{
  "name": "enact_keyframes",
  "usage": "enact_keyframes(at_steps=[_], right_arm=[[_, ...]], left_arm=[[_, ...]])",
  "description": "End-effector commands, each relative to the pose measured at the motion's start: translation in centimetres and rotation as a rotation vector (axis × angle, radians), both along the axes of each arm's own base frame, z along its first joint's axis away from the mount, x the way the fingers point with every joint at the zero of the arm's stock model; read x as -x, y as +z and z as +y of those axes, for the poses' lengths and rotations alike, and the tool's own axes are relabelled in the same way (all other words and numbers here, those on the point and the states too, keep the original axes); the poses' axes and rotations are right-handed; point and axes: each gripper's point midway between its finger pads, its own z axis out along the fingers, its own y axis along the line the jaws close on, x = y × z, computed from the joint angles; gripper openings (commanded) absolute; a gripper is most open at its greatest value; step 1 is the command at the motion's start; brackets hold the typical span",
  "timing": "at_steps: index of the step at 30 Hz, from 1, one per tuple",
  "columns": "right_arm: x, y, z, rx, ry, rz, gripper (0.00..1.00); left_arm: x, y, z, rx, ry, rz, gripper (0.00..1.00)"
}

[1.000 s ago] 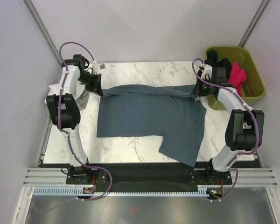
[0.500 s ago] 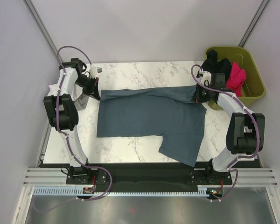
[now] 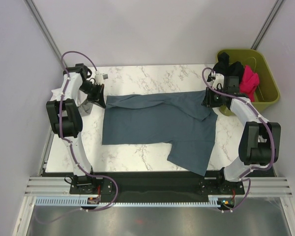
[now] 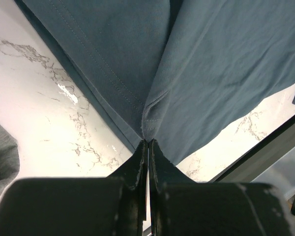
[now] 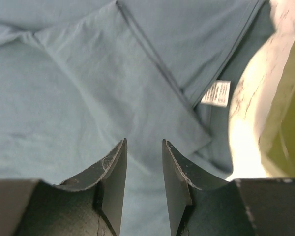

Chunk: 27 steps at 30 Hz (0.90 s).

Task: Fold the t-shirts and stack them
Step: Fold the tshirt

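shirt: slate blue-grey t-shirt [image 3: 157,123] lies spread over the middle of the table [image 3: 152,73]. Its far edge is doubled over, and one flap reaches the near edge right of centre.
step: likely the first fold of this shirt; nothing is stacked yet.
left gripper [image 4: 147,142]: closed, pinching a ridge of the shirt's cloth at its far-left corner.
right gripper [image 5: 143,142]: jaws apart with nothing between them, hovering over the shirt's far-right corner near the care tag [image 5: 215,92].
next: the right probably needs to grip its corner so both travel together. A one-sided pull would skew the fold.
arms: the left runs up the left edge with its wrist turned inward. The right has its elbow out at the right edge.
other: bin [image 3: 268,93] at the far-right corner holds black [image 3: 226,64] and magenta-pink [image 3: 249,81] shirts.
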Motion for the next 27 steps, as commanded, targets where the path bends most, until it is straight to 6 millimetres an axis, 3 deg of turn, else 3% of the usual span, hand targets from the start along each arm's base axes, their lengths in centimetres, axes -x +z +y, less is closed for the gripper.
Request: enact_keyframes(at_steps=[1, 8, 27], right_arm=[[-2.3, 0.1, -1.0, 0.021, -0.025, -0.032, 0.42], [-2.6, -3.1, -1.6, 0.006, -0.073, 0.055, 0.38], [-0.2, -6.5, -4.8, 0.068, -0.209, 0.152, 0.38]], left_arm=[[-0.5, 2.1, 0.3, -0.005, -0.014, -0.058, 0.02], [-0.3, 1.9, 0.4, -0.008, -0.008, -0.048, 0.02], [-0.6, 2.3, 0.2, 0.005, 0.002, -0.046, 0.02]])
